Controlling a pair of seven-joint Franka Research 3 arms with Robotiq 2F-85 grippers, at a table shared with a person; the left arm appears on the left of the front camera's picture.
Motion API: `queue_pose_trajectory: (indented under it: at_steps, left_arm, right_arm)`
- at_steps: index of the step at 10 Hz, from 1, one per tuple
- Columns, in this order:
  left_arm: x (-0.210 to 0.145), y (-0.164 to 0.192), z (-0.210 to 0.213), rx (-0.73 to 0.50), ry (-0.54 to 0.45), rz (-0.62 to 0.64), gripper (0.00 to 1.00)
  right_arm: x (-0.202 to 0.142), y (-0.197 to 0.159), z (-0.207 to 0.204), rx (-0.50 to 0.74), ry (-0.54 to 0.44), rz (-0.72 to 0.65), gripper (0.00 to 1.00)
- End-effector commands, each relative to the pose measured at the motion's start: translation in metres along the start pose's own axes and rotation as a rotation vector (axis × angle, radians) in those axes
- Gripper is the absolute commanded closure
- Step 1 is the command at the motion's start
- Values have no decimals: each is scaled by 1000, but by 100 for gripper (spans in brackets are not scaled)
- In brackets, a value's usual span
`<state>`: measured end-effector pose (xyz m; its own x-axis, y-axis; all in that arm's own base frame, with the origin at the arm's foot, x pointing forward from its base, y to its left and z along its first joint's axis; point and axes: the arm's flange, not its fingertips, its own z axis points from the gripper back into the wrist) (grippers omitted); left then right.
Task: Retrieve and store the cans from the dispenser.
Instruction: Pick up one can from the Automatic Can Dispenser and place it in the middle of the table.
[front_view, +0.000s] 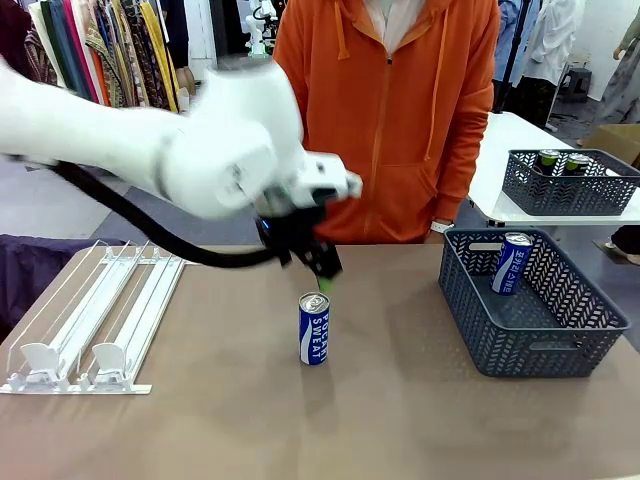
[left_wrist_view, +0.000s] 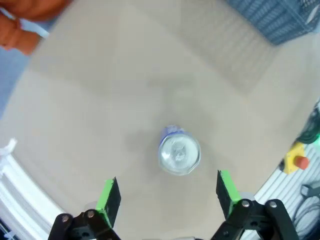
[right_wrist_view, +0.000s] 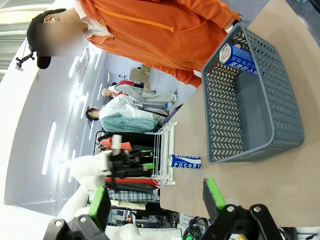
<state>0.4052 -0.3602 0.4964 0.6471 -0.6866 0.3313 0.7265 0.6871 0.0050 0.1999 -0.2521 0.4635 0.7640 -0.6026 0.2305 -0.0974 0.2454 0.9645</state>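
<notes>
Left gripper (front_view: 322, 270) hangs released just above a blue can (front_view: 314, 329) standing upright mid-table, jaws apart (arm motion-blurred). Right gripper (right_wrist_view: 156, 201) also spread, empty. Second blue can (front_view: 511, 263) leans inside the grey basket (front_view: 560, 350); dispenser (front_view: 95, 318) partly cut off at left

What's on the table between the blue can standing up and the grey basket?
Nothing: in the front view, bare brown table runs from the standing blue can to the grey basket.
</notes>
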Motion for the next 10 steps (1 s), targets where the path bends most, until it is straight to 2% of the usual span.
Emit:
queue_pose_trajectory:
  at_steps: [1, 2, 3, 4, 5, 6, 7, 8, 9, 10]
  left_arm:
    - [-79, 62, 93, -94, -102, 83, 0]
    - [-129, 100, 131, -129, -167, 200, 0]
    - [-177, 132, 157, -196, -208, 244, 0]
    - [-230, 161, 179, -285, -283, 308, 0]
    - [-279, 181, 192, -320, -351, 407, 0]
    - [-327, 199, 198, -310, -405, 559, 0]
    - [-358, 213, 195, -325, -418, 623, 0]
    - [-394, 228, 185, -393, -443, 702, 0]
    - [-423, 238, 175, -518, -480, 673, 0]
    - [-440, 247, 159, -470, -380, 697, 0]
  right_arm:
    - [3, 3, 0, 26, -15, 27, 0]
    - [3, 3, 0, 26, -15, 27, 0]
    - [3, 3, 0, 26, -15, 27, 0]
    - [3, 3, 0, 26, -15, 27, 0]
    - [3, 3, 0, 26, -15, 27, 0]
    - [3, 3, 0, 26, -15, 27, 0]
    - [3, 3, 0, 26, -15, 27, 0]
    - [3, 3, 0, 26, -15, 27, 0]
    - [3, 3, 0, 26, -15, 27, 0]
    - [3, 3, 0, 26, -15, 27, 0]
